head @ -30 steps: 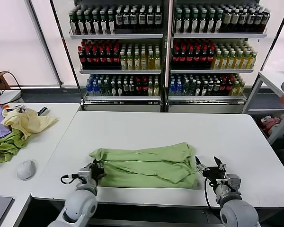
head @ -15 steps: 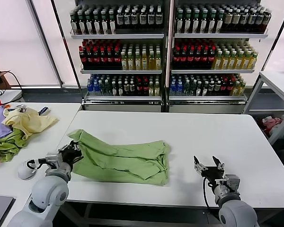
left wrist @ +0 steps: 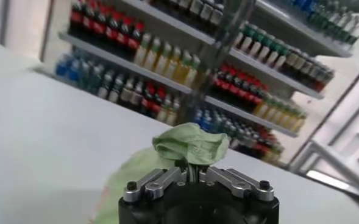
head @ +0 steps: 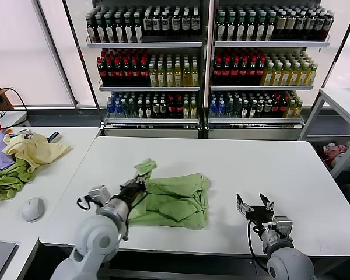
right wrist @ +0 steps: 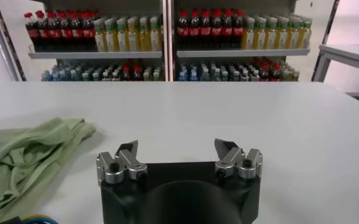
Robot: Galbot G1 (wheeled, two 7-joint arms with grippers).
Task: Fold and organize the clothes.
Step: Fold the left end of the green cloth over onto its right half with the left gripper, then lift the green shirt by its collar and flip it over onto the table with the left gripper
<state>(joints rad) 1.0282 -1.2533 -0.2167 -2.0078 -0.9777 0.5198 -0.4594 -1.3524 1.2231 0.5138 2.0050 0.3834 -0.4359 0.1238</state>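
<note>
1. Light green thin fabric makes up the shirt, which lies bunched on the white table, toward the front edge and a little left of the middle.
2. The left gripper is above the left part of the shirt, and its jaws are closed on a raised fold of the fabric.
3. In the left wrist view the pinched cloth stands up as a small lump between the closed fingers.
4. The right gripper is low near the front edge of the table, well apart from the shirt's right edge.
5. Its jaws are spread wide and hold nothing, as the right wrist view shows.
6. On the side table at the left lie a pale yellow garment and a computer mouse.
7. Behind the table stand shelves of bottles.
</note>
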